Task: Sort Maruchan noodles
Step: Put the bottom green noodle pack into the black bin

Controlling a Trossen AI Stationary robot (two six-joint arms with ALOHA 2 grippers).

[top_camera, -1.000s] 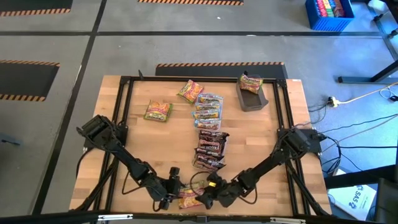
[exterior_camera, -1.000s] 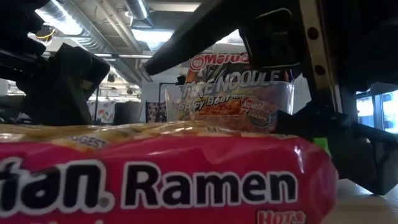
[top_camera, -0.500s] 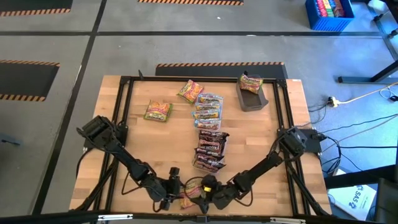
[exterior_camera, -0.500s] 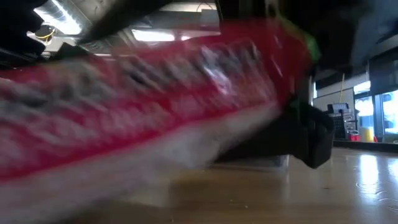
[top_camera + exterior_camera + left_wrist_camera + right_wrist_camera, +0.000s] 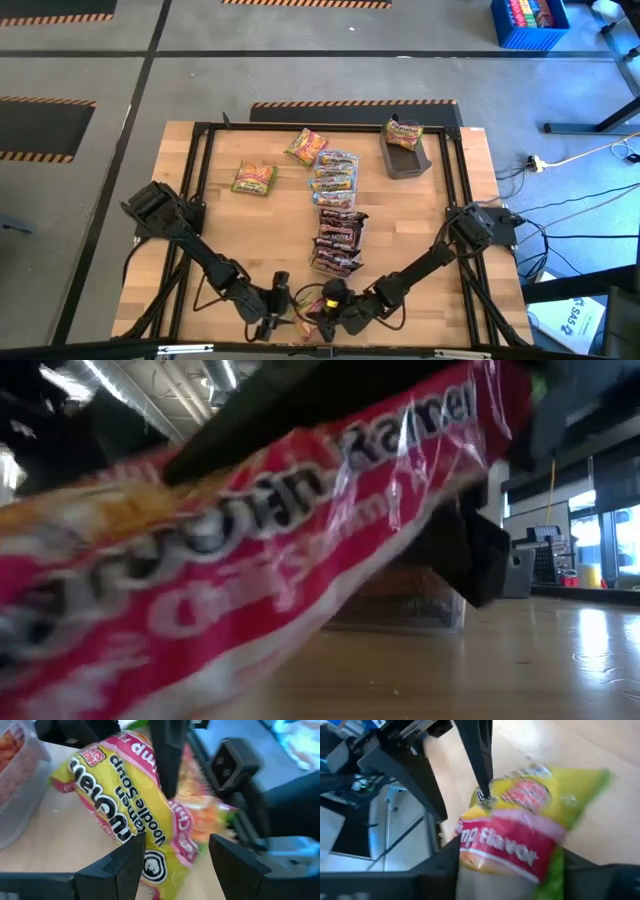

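Table top [image 5: 260,230]: pale wood planks, smooth, lightly sheened, framed by black metal rails [image 5: 197,180]. Yellow-red ramen packet [image 5: 130,815]: crinkly glossy plastic film, highlights seen on creases; same finish seen on the maroon packets [image 5: 338,240]. Left gripper [image 5: 175,860] fingers [image 5: 130,862]: matt black plastic, smooth. Tub [image 5: 20,785]: clear plastic. Tray [image 5: 405,160]: dark grey, matt

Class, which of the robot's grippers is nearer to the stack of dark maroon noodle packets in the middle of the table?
The right gripper. It sits just below the maroon stack at the table's near edge; the left gripper is beside it, farther left of the stack.
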